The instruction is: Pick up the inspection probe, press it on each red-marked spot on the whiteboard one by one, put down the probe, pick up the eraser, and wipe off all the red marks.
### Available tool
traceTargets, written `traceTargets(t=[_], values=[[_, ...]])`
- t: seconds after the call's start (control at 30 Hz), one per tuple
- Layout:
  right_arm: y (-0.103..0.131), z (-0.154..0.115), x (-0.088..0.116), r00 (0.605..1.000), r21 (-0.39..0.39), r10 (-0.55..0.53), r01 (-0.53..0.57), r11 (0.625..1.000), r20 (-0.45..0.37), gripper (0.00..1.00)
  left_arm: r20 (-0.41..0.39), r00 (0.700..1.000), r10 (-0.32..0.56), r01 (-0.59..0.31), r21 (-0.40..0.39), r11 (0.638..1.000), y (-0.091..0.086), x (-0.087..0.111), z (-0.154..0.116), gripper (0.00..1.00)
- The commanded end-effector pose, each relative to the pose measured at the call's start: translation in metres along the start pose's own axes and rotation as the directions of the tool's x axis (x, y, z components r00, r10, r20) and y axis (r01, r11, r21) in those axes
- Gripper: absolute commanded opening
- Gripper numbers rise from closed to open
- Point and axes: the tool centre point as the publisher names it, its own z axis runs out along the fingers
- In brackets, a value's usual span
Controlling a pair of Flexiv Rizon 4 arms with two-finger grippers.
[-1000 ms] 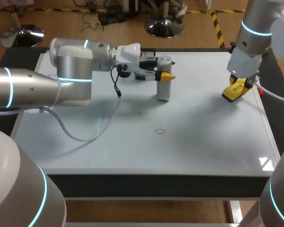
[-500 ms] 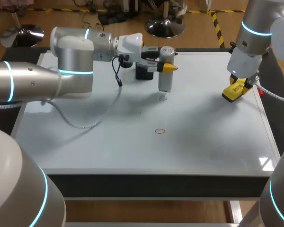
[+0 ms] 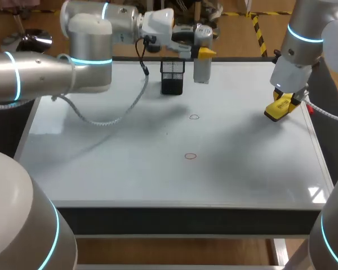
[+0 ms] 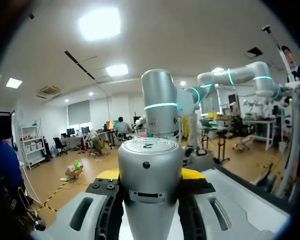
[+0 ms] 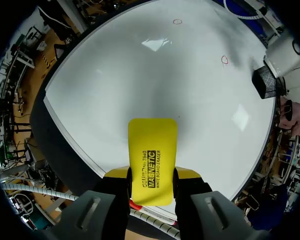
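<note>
The left gripper [image 3: 201, 52] is hanging above the far edge of the flat white rectangular whiteboard [image 3: 129, 169], its fingers clenched on the upright grey cylindrical inspection probe [image 3: 201, 70], one yellow tip showing on the probe's side. In the left wrist view the left gripper [image 4: 151, 176] is grasping the probe [image 4: 150, 200] from both sides, and the probe's round capped top is standing up between the two black fingers.

A small black wire-mesh holder [image 3: 172, 76] is standing on the whiteboard near its far edge, just beside and below the raised probe. Two small red circle marks are sitting on the board: one [image 3: 194, 117] near the middle and the other [image 3: 190, 156] nearer the front edge, well apart from each other.

The right gripper [image 3: 285, 98] is hanging over the right side of the board, close to its right edge, gripping the bright yellow rectangular block eraser [image 3: 275, 112]. In the right wrist view the right gripper [image 5: 151, 182] is pinching the eraser [image 5: 152, 150] between both fingers, the eraser jutting out ahead of them over the whiteboard [image 5: 140, 75]. Far ahead of it the two red marks [image 5: 177, 21] [image 5: 224, 60] and the mesh holder [image 5: 265, 82] are showing on the board
</note>
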Motion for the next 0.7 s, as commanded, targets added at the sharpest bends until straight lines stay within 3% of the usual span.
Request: traceTargets(t=[0.03, 0.37, 0.7], values=[[-0.001, 0.0, 0.0, 1.0, 0.002, -0.001, 0.001, 1.0, -0.002, 0.0, -0.032, 0.999, 0.008, -0.009, -0.019, 1.0, -0.017, -0.024, 0.002, 0.0], [-0.001, 0.0, 0.0, 1.0, 0.002, -0.001, 0.001, 1.0, -0.002, 0.0, -0.034, 0.999, 0.001, -0.002, -0.031, 1.0, -0.038, -0.077, 0.005, 0.0], [-0.001, 0.0, 0.0, 1.0, 0.002, -0.001, 0.001, 1.0, -0.002, 0.0, -0.036, 0.998, -0.051, 0.051, -0.001, 0.999, -0.028, -0.106, 0.0, 0.0]])
